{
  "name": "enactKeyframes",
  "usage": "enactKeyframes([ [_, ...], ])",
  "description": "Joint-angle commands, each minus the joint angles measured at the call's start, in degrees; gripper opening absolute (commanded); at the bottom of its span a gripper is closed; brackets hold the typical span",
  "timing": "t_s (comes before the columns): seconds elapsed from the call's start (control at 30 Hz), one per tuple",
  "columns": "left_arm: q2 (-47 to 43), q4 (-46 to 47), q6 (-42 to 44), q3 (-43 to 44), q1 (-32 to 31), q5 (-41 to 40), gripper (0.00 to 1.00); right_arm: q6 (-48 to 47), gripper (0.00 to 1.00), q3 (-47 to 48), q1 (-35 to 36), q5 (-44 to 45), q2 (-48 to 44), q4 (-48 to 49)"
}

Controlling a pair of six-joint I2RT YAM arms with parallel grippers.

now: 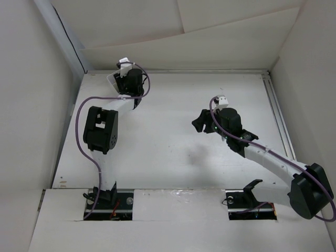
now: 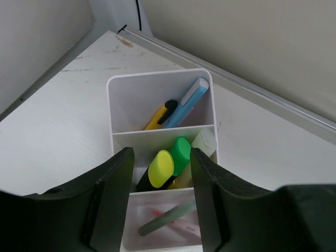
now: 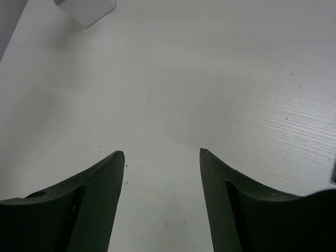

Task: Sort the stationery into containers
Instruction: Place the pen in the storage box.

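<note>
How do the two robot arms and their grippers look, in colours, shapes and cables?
The left arm and right arm have white links and black joints. A purple cable runs along each. The left gripper and right gripper have two dark tapering fingers; white camera blocks top the wrists.

One white tray [image 2: 135,100], two highlighters [image 2: 160,168]

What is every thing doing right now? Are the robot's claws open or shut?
left gripper: open, above the tray's middle compartment, holding nothing.
right gripper: open, empty.
white tray: upright, all three visible compartments hold stationery.
yellow highlighter: capped, standing in the middle compartment.
green highlighter: capped, standing beside it.
blue pen: leaning in the far compartment.
</note>
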Motion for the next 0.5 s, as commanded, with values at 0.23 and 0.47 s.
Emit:
enactKeyframes([
  [0.23,-17.53,-1.41,-10.09,-1.63,-0.14,10.88,0.33,3.92,0.37,1.34,-3.64,19.83,1.04,-6.26],
  [0.47,-27.56,-0.02,-24.06,-10.15,-7.51,24.43,0.29,7.1,0.0,5.91,-8.66,21.96,9.2,-13.84],
])
